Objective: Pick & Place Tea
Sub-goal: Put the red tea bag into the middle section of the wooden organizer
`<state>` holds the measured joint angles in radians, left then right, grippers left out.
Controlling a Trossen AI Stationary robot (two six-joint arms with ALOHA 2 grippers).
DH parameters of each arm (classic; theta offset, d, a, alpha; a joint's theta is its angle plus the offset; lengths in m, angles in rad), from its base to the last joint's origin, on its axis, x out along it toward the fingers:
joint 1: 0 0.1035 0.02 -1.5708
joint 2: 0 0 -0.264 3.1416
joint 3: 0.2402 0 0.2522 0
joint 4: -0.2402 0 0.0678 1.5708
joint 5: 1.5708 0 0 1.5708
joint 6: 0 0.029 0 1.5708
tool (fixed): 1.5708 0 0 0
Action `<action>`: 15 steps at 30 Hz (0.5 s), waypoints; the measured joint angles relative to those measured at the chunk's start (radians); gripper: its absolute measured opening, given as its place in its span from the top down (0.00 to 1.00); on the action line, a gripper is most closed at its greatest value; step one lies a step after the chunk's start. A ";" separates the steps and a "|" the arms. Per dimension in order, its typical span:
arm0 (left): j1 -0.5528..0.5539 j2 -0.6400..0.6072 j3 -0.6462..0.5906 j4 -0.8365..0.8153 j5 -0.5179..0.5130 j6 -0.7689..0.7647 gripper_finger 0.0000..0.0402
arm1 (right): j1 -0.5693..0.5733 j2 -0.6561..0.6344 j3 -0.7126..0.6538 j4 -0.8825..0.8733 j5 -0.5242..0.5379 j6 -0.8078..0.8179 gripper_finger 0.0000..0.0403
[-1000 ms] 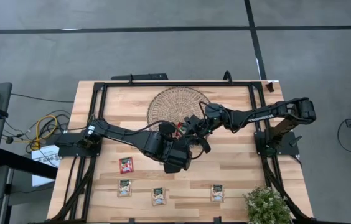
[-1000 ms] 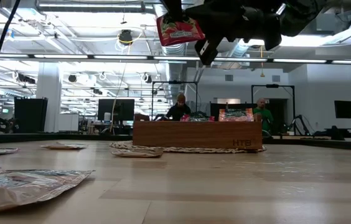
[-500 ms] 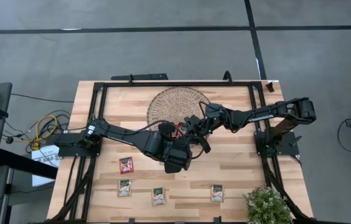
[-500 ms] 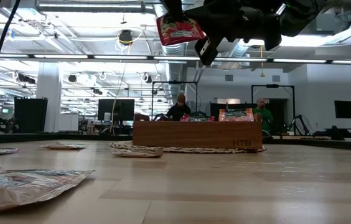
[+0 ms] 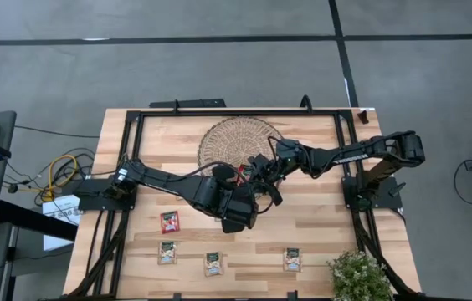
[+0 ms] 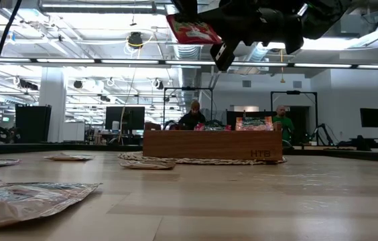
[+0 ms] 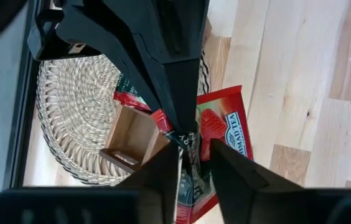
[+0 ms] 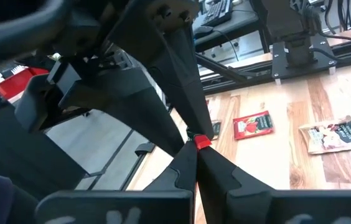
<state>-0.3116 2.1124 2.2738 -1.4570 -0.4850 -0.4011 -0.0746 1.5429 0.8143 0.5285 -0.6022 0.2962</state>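
Note:
A red tea sachet is in the air above the wooden tray, tilted close to level. Both grippers meet at it over the table's middle. My left gripper comes from the near-left and is opening around it. My right gripper comes from the right and is shut on one corner. In the high view only a scrap of the red sachet shows between the arms. More sachets stand in the tray. One red sachet and three cream ones lie flat near the near edge. My left gripper is opening, with the red sachet still between its two fingers; the strawberry face sticks out beyond the fingertips, lifted clear of the table. My right gripper pinches a red corner of the same sachet at its fingertips, coming head-on against the left gripper's fingers.
The tray sits on a round woven mat toward the far edge. A potted plant stands at the near right corner. A black frame runs around the table. People sit in the room beyond.
The red sachet has stayed at much the same tilt between the two grippers. Both arms have stayed almost where they were.

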 joint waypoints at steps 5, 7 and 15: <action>-0.003 0.000 0.000 0.001 -0.002 0.000 0.66 | 0.000 0.000 0.000 -0.025 0.021 0.000 1.00; -0.006 -0.004 0.000 0.001 -0.001 0.000 0.63 | 0.000 0.000 0.000 -0.058 0.039 -0.007 1.00; -0.023 -0.039 0.000 -0.084 0.003 -0.083 0.58 | -0.005 0.000 0.000 -0.128 0.159 -0.024 1.00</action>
<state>-0.3344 2.0738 2.2738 -1.5406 -0.4816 -0.4846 -0.0800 1.5429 0.8143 0.4007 -0.4433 0.2726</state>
